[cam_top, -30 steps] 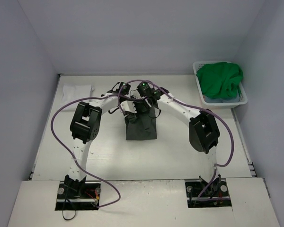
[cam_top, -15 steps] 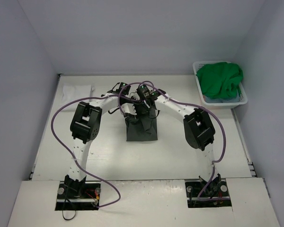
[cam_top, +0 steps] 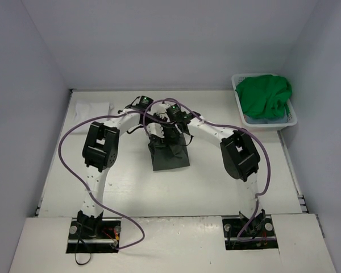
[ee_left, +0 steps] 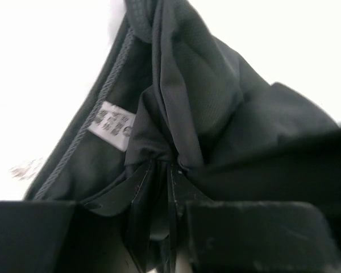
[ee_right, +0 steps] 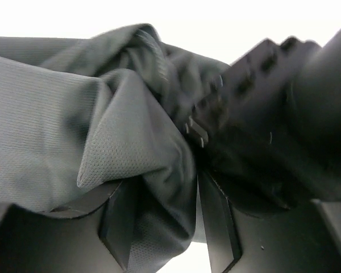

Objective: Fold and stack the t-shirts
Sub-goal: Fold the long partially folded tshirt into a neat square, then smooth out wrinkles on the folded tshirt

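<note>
**Left gripper pinched, right gripper opening on the far edge of the dark shirt, mid-table**

I have the dark grey shirt (cam_top: 169, 152) lying in the middle of the table (cam_top: 216, 187), already narrowed to a rough rectangle. Its long axis runs from the near edge toward the far edge, tilted slightly. Both arms arch over it to the shirt's far end.

The left gripper (cam_top: 153, 128) sits on the far-left corner of the cloth and the right gripper (cam_top: 174, 128) just beside it on the far-right. In the left wrist view the fingers are closed on a bunched fold, near the collar seam and the white label (ee_left: 112, 125). In the right wrist view a thick fold of the grey fabric fills the gap between the fingers (ee_right: 120, 224), but that one is opening.

What matters for my next move, as I judge it: the free body of the shirt lies entirely nearward of both sets of fingers. Carrying the held edge toward the near edge along that long axis should lay the fold. Neither arm is meaningfully closer, so they need to travel together.

The white shirt (cam_top: 92, 108) lies folded in the far-left corner. The green shirt (cam_top: 264, 95) is heaped in the laundry basket (cam_top: 237, 84) at the far-right corner.
</note>
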### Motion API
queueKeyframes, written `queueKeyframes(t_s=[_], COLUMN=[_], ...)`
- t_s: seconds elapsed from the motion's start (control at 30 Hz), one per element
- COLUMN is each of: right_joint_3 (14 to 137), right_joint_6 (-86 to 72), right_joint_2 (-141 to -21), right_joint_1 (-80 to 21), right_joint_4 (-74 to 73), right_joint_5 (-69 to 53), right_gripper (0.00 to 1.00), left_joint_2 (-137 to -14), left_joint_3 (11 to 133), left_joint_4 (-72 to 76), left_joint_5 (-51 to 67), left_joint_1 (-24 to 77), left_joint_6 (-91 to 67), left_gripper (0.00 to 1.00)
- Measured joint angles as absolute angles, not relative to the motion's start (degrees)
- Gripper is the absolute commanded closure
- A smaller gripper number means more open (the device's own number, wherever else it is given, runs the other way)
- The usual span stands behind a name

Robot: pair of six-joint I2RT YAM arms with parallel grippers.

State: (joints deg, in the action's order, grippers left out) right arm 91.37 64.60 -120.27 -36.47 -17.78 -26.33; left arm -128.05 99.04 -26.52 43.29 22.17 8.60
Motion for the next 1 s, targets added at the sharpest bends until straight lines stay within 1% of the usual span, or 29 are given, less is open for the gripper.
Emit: queueKeyframes(t_s=[0.17,0.37,0.5,0.6,0.67,0.7,0.73,0.77,0.93,1.0], right_joint_3=[88.2,86.2,84.4,81.9,80.5,79.9,79.4,78.8,74.8,73.0], right_joint_6=[60.6,54.8,51.0,49.1,48.6,48.2,47.9,47.9,47.4,47.1], right_joint_2=[-117.6,-113.3,-109.5,-106.5,-105.1,-104.6,-104.3,-104.0,-103.6,-103.6], right_joint_1=[-35.6,-35.2,-35.2,-35.2,-35.2,-35.2,-35.2,-35.2,-35.2,-35.2], right_joint_4=[-11.8,-6.5,-1.8,0.3,0.1,-0.4,-1.1,-2.0,-5.2,-6.4], right_joint_5=[-23.7,-19.8,-16.3,-14.3,-14.0,-14.0,-14.1,-14.2,-15.6,-16.9], right_gripper=[0.57,0.56,0.57,0.62,0.81,0.86,0.95,1.0,1.0,1.0], left_joint_2=[-127.3,-123.4,-121.2,-120.3,-119.6,-119.1,-118.5,-117.8,-115.0,-113.3], left_joint_3=[100.9,101.6,101.6,101.5,101.2,100.6,99.9,99.4,98.2,96.9], left_joint_4=[-29.0,-30.4,-31.2,-31.4,-31.7,-31.7,-32.0,-32.4,-36.2,-36.9], left_joint_5=[43.4,43.2,43.2,43.2,43.2,43.2,43.3,43.3,43.4,43.4], left_joint_1=[19.7,16.0,15.9,16.2,16.4,16.5,16.6,16.6,16.5,16.5], left_joint_6=[9.7,10.7,11.5,11.8,11.9,12.0,12.1,12.3,14.2,14.8], left_gripper=[0.9,0.89,0.9,0.9,0.89,0.9,0.89,0.89,0.9,0.92])
